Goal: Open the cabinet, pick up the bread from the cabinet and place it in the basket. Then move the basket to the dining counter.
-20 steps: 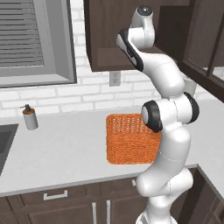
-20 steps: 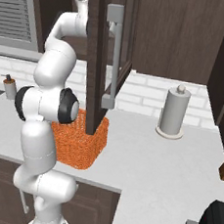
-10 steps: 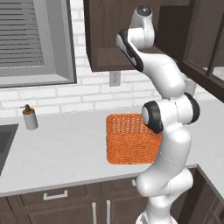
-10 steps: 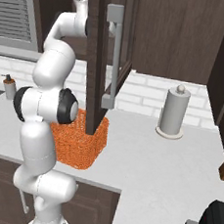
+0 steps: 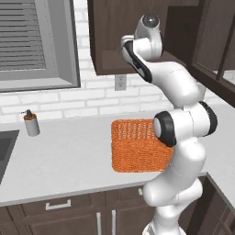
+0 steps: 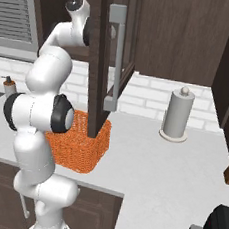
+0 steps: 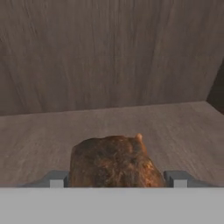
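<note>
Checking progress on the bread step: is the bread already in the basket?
No, the bread is held above the cabinet shelf between the fingertips.

White arm (image 5: 183, 92); dark joints

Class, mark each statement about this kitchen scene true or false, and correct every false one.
1. The orange woven wicker basket stands on the light worktop. True.
2. The brown speckled lump of bread lies inside the basket. False: it is held above the wooden shelf of the dark brown wall cabinet, between the gripper jaws.
3. The cabinet door stands open. True.
4. A white paper towel roll lies toppled on the worktop. False: it stands upright.
5. The small soap dispenser stands inside the basket. False: it stands on the worktop, apart from it.
</note>
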You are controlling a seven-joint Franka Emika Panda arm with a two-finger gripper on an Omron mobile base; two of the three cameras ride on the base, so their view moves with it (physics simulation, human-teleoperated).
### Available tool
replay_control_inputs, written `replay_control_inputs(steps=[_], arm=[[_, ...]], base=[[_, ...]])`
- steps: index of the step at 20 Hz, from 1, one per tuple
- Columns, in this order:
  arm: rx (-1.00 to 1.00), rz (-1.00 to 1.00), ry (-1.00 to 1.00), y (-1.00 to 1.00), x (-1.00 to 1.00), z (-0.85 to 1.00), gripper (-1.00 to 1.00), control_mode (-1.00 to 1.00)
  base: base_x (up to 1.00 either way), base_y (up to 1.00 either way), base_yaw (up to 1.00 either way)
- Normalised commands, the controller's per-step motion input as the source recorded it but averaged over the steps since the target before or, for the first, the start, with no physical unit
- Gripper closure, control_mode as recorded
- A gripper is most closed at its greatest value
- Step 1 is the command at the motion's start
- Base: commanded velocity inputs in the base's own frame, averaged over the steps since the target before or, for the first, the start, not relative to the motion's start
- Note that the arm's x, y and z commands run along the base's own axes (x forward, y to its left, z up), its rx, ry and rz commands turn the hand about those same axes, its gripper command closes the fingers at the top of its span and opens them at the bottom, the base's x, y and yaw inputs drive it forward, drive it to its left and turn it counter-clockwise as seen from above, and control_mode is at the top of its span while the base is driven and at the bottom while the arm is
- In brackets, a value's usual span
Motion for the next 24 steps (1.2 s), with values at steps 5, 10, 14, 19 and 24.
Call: replay_control_inputs(steps=[5,10,14,19,24], arm=[[0.0,-0.1,-0.05,0.0,-0.37,0.03,1.0,-1.0],[0.05,-0.07,0.01,0.02,-1.0,0.52,1.0,-1.0],[0.0,0.0,0.09,0.38,-1.0,0.12,1.0,-1.0],[0.04,0.0,0.01,0.05,-1.0,0.0,1.0,-1.0],[0.06,0.0,0.0,0.0,-1.0,-0.01,1.0,-1.0]], base=[[0.0,0.0,0.0],[0.0,0.0,0.0],[0.0,0.0,0.0],[0.0,0.0,0.0],[0.0,0.0,0.0]])
